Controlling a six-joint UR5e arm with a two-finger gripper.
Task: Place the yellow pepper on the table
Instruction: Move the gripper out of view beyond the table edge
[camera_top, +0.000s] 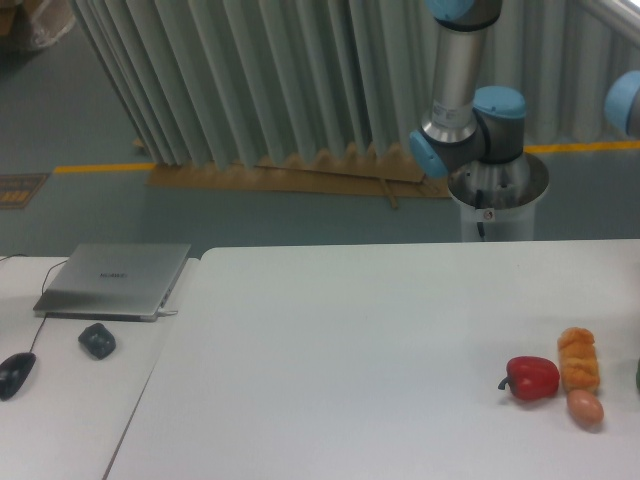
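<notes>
Gripper out of frame; only the arm's base joints (470, 120) show, so whether its jaws stand apart or together cannot be determined. Yellow pepper not visible either; the table (350, 330) bears a red pepper (533, 377) and two orange items (580, 375). Judged step: fetching the pepper off-frame right, then carrying it to bare tabletop.

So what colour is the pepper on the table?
Red, clearest in the fixed camera view.

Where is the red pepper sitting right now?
The red pepper lies on the white table near its right edge in the camera view, touching or nearly touching the left side of an orange bread-like item.
</notes>
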